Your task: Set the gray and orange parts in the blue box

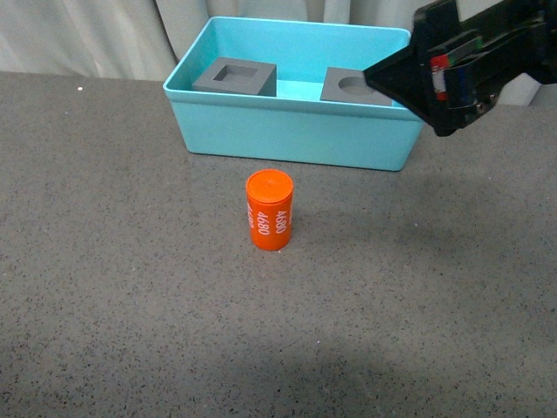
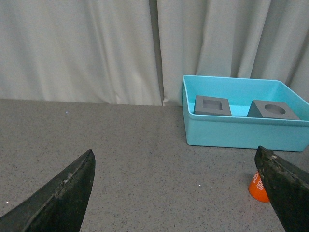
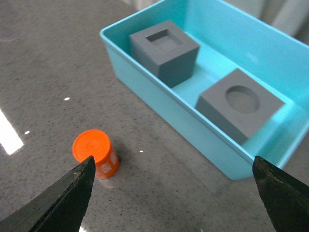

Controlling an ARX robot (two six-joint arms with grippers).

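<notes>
Facing the "4680" cylinder (image 1: 269, 212), left end effector (image 2: 174, 153) and right end effector (image 3: 173, 160) gape empty.

- Gray cubes: two are showing, namely the square-recess cube (image 1: 233, 78) and the round-recess cube (image 1: 348, 90).
- Orange cylinder (image 1: 269, 212): one is showing.
- Blue box (image 1: 287, 131): one is showing.

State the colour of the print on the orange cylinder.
White; the orange cylinder shows it best in the front view.
</notes>
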